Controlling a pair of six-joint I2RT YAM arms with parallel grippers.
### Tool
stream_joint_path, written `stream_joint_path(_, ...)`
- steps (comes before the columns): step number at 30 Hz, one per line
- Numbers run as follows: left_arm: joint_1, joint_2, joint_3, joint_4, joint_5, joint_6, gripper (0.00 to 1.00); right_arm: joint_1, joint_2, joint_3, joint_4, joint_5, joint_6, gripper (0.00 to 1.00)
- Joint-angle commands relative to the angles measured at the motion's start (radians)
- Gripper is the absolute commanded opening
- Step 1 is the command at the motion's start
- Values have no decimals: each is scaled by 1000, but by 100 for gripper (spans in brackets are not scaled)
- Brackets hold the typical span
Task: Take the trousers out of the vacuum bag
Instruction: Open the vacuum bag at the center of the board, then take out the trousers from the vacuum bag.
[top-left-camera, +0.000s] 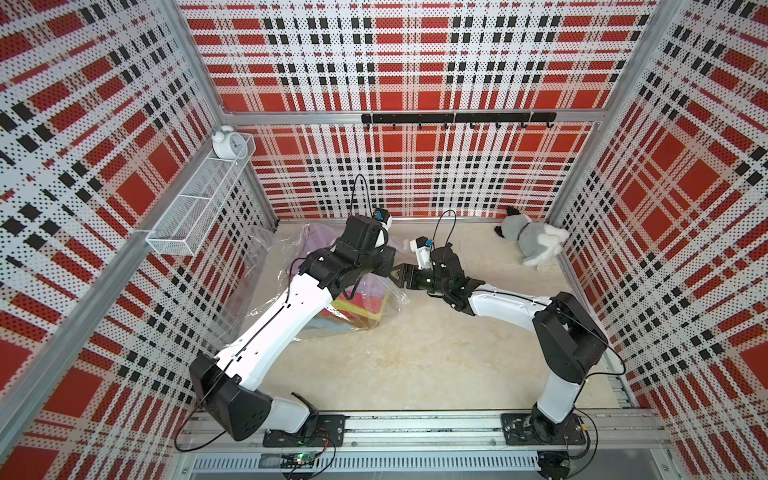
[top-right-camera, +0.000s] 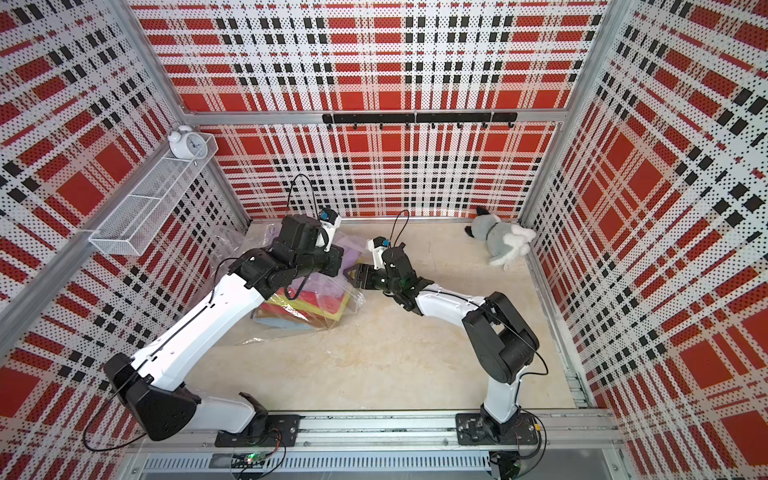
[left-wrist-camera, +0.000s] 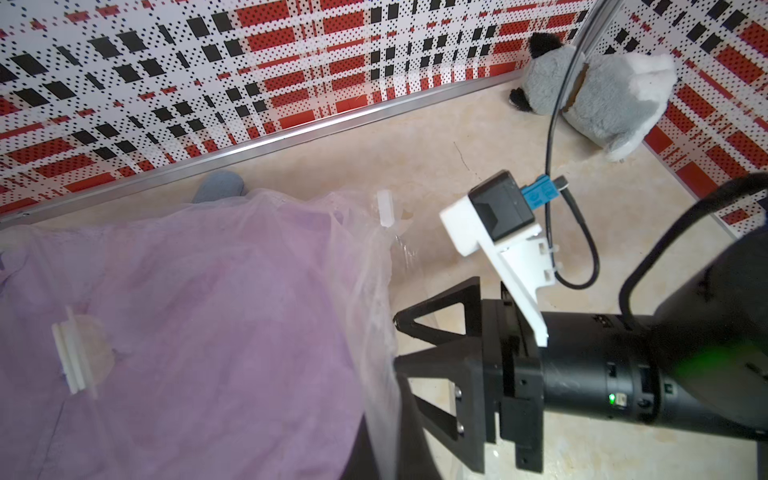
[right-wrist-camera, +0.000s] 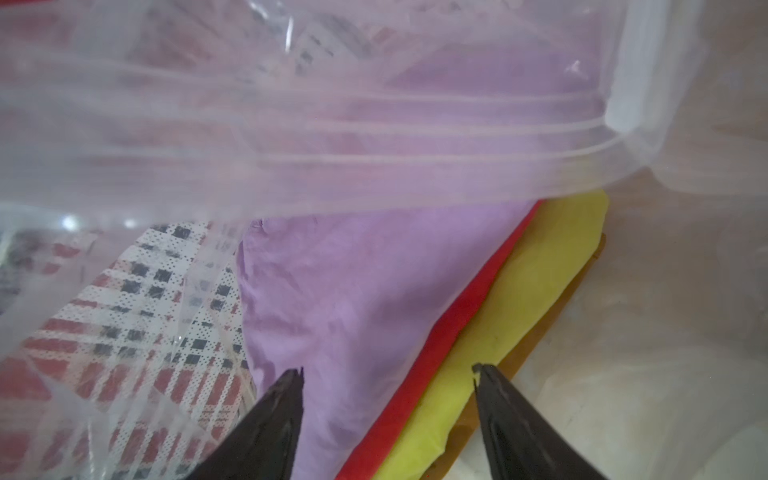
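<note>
1. Two black parallel grippers meet at the mouth of the vacuum bag (top-left-camera: 266, 266), a crinkly, transparent film sack lying on the left rear part of the table (top-left-camera: 415, 353), whose top is smooth, beige and stone-patterned.
2. The trousers (top-left-camera: 361, 303) sit inside the bag as a flat folded stack of soft matte cloth. Lilac lies on top, with red, yellow-green and mustard-brown edges stepped below it, and a light blue layer shows at the near side.
3. In the right wrist view the bag's upper lip (right-wrist-camera: 291, 145) hangs raised above the stack. It is cloudy, with ribbed seal lines running along it.
4. The left gripper (top-right-camera: 337, 262) is closed. Its fingertips are hidden under its wrist in both top views, and it appears to pinch the bag's upper film, which rises taut beside it.
5. The right gripper (right-wrist-camera: 386, 370) stands with its jaws apart and grips nothing. Its pointed, wedge-shaped fingers straddle the lilac, red and yellow-green edges at the bag's mouth.
6. A white ribbed valve cap (left-wrist-camera: 79, 361) sits in the film over the lilac cloth.
7. A fluffy grey-white plush toy (top-left-camera: 532, 243) lies in the far right corner, well apart from the bag.
</note>
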Motion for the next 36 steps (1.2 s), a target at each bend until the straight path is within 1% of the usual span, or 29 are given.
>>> stream_joint_path(1,-3,-95,12,72,30,-10,0,13,23,23,32,-6,19,69)
stream_joint_path(7,-1,-137,-15,68,12,-10,0,23,46,45,26,-5,29,68)
stream_joint_path(21,-3,-69,-53,155,51,-8,0,29,109,77,60,-1,72,63)
stream_joint_path(29,-3,-40,-77,194,54,-2,0,29,129,94,86,-18,89,55)
stream_joint_path(32,-3,-35,-94,210,55,-2,0,29,123,95,87,-20,88,55)
stream_joint_path(36,-3,-24,-105,223,54,-2,0,29,112,94,92,-29,71,57)
